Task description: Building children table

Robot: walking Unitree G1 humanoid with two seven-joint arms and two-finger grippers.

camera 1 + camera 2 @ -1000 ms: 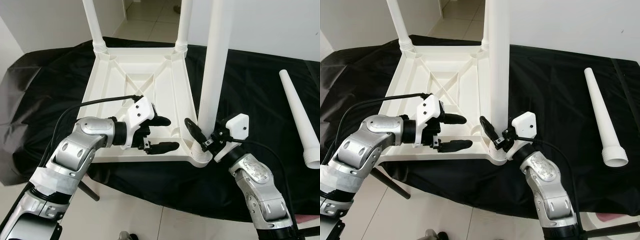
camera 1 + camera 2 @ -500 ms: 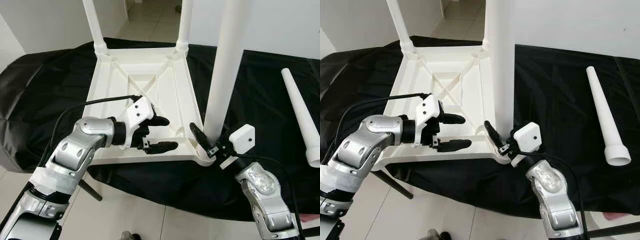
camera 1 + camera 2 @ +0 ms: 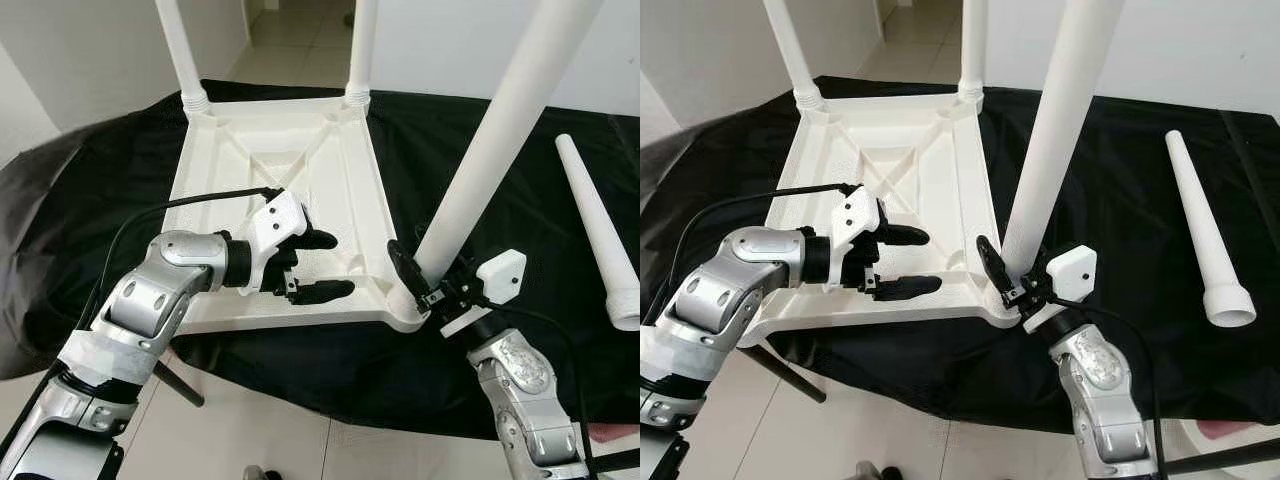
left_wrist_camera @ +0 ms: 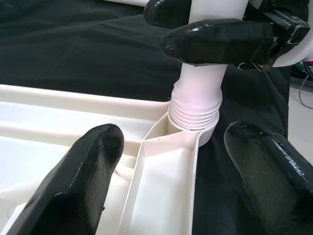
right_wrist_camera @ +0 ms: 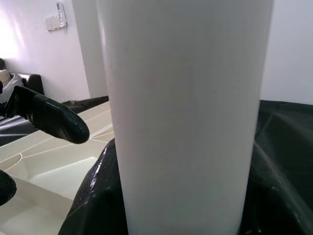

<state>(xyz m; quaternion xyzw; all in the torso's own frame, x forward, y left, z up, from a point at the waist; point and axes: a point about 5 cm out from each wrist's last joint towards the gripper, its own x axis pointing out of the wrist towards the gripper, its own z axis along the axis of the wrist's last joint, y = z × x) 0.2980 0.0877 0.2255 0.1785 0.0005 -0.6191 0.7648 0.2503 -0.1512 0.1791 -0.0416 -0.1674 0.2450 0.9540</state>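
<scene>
Seating this leg well means holding it square to its socket; it leans now, so straighten, then twist/push home. L→R: left gripper (image 3: 322, 266) hovers w/ fingers spread over the near rail of the upturned table top (image 3: 270, 165), holding nothing. Right gripper (image 3: 1012, 276) is clamped round the base of the tilted leg (image 3: 1055, 130), its socket at the top's 5 o'clock corner. Spare leg (image 3: 1200, 225) lies well apart at 3 o'clock on the black cloth (image 3: 1120, 170).

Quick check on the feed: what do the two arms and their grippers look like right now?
Both arms are silver metal with rounded joint housings. The left arm has pale tape wrapped around a lower segment. Each wrist carries a white plastic camera block and a black cable. The left gripper and right gripper have two long glossy black fingers.
</scene>
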